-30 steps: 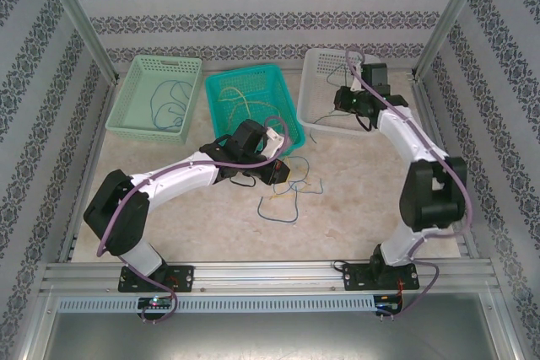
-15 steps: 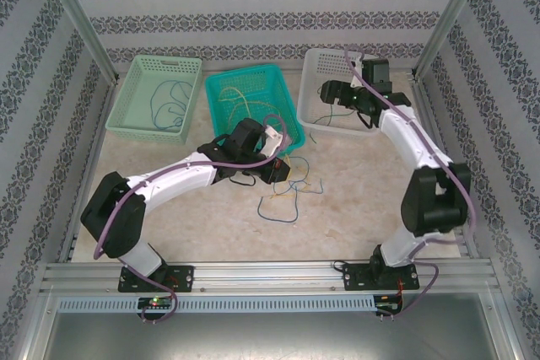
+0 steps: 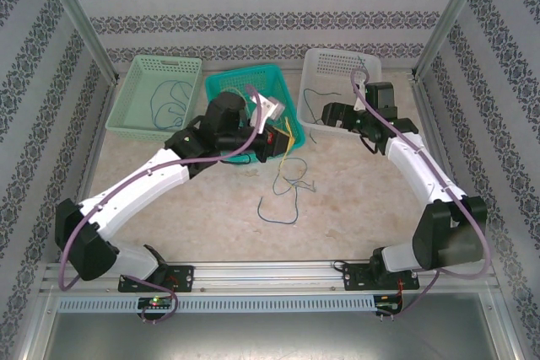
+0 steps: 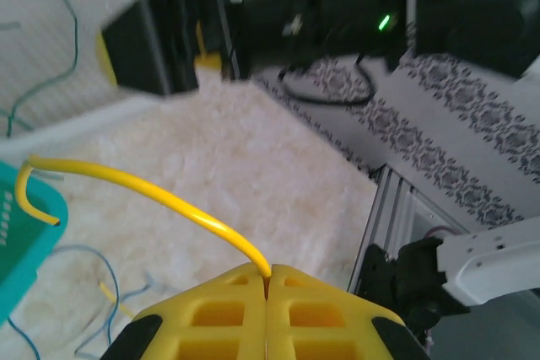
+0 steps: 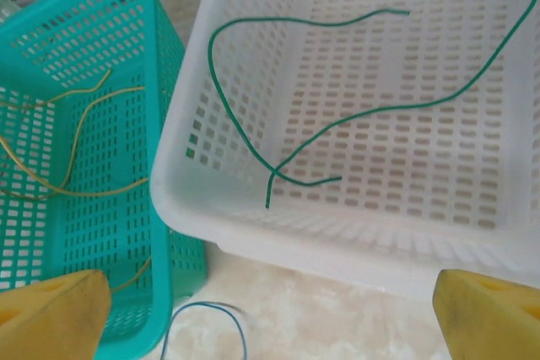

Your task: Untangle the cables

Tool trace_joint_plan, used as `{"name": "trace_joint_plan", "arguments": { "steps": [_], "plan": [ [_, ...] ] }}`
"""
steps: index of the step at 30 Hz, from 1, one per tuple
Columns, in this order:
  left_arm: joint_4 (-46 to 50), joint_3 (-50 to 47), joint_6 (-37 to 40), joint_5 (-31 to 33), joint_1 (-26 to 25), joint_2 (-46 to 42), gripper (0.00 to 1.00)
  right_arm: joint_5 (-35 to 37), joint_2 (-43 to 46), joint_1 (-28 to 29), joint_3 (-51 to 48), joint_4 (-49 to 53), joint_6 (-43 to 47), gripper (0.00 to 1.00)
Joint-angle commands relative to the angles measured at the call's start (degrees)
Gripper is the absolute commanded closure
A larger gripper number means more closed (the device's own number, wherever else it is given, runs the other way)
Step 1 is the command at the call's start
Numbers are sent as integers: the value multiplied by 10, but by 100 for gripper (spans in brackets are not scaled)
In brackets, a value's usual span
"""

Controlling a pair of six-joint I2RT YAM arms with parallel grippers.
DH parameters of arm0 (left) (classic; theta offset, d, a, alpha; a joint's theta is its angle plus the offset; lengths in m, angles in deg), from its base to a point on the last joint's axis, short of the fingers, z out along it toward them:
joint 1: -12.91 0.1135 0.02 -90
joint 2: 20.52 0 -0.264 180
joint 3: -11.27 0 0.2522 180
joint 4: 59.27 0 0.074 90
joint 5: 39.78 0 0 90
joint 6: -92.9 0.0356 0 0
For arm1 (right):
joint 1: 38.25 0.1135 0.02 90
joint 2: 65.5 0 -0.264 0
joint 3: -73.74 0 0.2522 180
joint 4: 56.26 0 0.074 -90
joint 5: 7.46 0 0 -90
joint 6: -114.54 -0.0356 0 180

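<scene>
With the left gripper (image 4: 267, 277) clamped on the thin curly yellow wire (image 4: 152, 194), the wire runs leftward from the closed jaws and ends in the air above the rim of the teal plastic mesh basket (image 4: 25, 242); the right gripper (image 5: 270, 309) hovers, fingers wide apart, above the white plastic mesh basket (image 5: 253, 229).

There are three baskets: a pale green basket (image 3: 160, 59), a teal basket (image 3: 239, 72) and a white basket (image 3: 337, 51). There are two arms, the left arm (image 3: 143, 187) and the right arm (image 3: 418, 166). Two green wires (image 5: 295, 21) and at least three yellow wires (image 4: 169, 199) are countable.
</scene>
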Motion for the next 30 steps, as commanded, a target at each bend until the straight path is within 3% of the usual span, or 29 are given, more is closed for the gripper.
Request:
{"name": "trace_joint_plan", "arguments": {
  "steps": [1, 14, 21, 25, 30],
  "plan": [
    [52, 51, 19, 28, 11, -13, 94, 1, 28, 4, -21, -18, -19, 2],
    [106, 257, 23, -7, 81, 42, 94, 8, 72, 22, -85, -37, -24, 2],
    [116, 281, 39, 4, 119, 64, 94, 3, 86, 37, -116, -47, -33, 5],
    [102, 282, 24, -69, 132, 79, 94, -22, 83, 51, -138, -67, -58, 11],
    [75, 241, 9, -75, 133, 66, 95, -64, 59, 99, -184, -129, -79, 14]
  ]
}}
